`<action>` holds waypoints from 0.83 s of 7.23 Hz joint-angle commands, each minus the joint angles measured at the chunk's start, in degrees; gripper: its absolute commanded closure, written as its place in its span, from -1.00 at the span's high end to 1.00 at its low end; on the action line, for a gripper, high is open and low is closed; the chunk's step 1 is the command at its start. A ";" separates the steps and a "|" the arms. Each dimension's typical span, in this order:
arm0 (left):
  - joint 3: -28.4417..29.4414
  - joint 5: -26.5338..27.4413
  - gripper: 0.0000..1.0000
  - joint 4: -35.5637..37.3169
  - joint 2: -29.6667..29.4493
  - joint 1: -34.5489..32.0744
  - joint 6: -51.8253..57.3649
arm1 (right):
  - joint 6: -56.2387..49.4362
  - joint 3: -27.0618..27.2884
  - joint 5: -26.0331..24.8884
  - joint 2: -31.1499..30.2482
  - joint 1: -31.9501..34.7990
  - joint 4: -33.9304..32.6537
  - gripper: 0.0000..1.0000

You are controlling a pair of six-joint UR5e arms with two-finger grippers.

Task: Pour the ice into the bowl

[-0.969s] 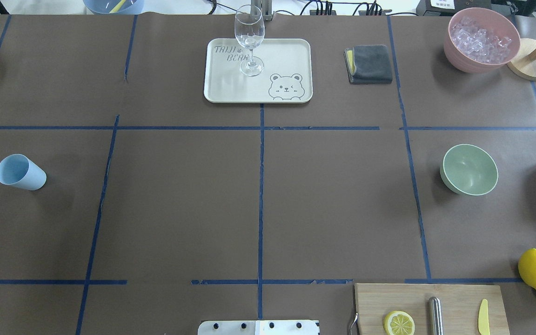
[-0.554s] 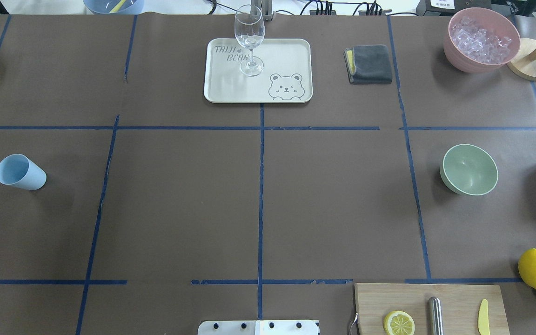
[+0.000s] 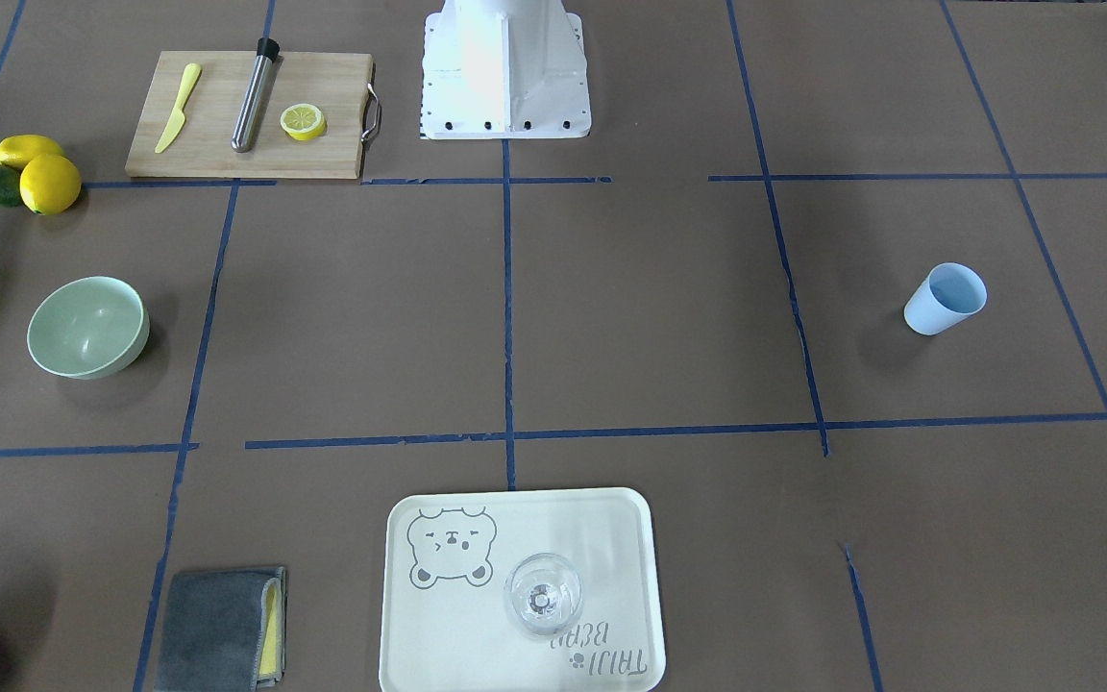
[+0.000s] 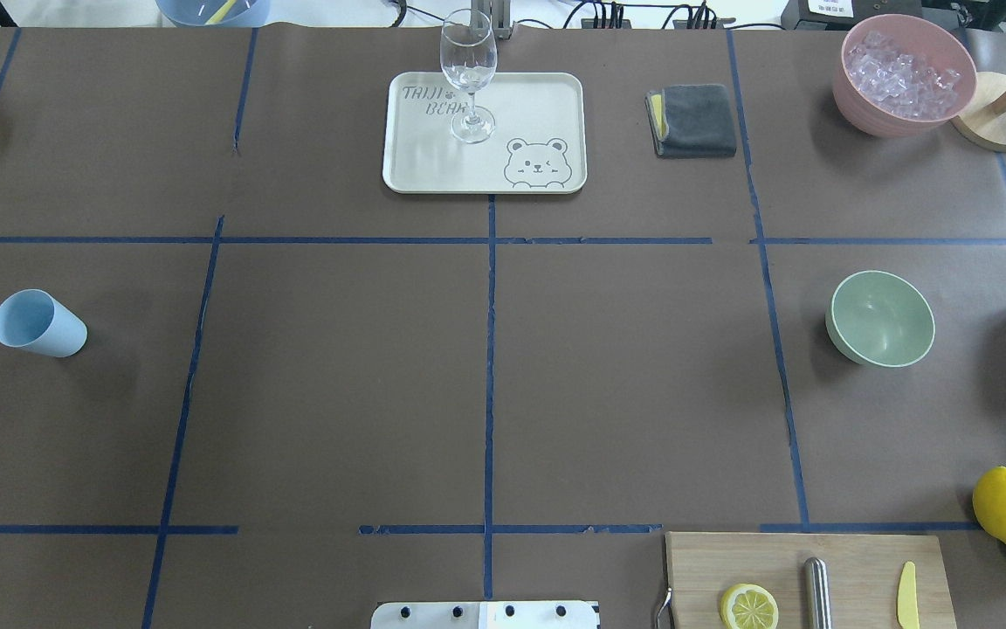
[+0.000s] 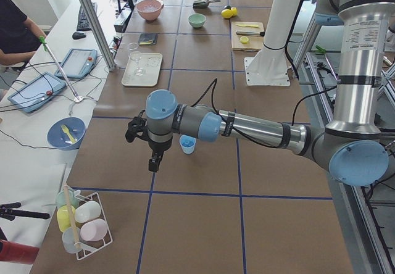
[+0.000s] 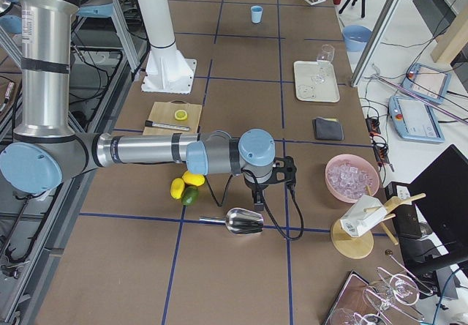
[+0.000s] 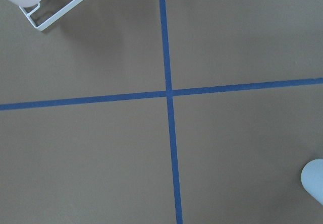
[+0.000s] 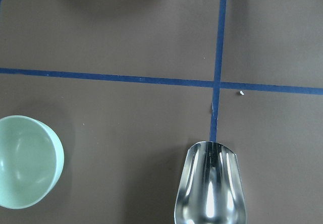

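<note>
we cannot tell whether the right gripper (image 6: 257, 193) or the left gripper (image 5: 154, 161) is parted or clenched. the right one hangs over the shiny metal scoop (image 8: 211, 188), which lies empty, probably for pickup. the round pale mint-green plastic bowl (image 4: 880, 317) stands empty nearby, nothing between them. no clear cubes show; whitish ice (image 4: 903, 74) fills the pink container (image 4: 861, 112) beyond.

The bottom edge of the right wrist view cuts off the metal scoop (image 8: 211, 183), and the right edge of the left wrist view cuts off the light blue cup (image 7: 314, 179). The left gripper (image 5: 155, 160) and the right gripper (image 6: 257, 195) show only from the side, too small to judge how their jaws stand.
</note>
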 commanded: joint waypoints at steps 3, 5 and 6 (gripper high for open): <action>-12.78 2.50 1.00 -10.68 1.68 9.66 -19.35 | 11.65 -0.44 2.65 4.35 -4.00 0.20 1.00; -19.36 17.92 1.00 -17.45 6.42 24.48 -40.25 | 16.43 -0.44 1.16 6.82 -8.40 0.37 1.00; -20.26 23.65 1.00 -23.92 11.41 29.16 -45.22 | 23.24 -0.53 -1.11 6.83 -10.94 6.20 1.00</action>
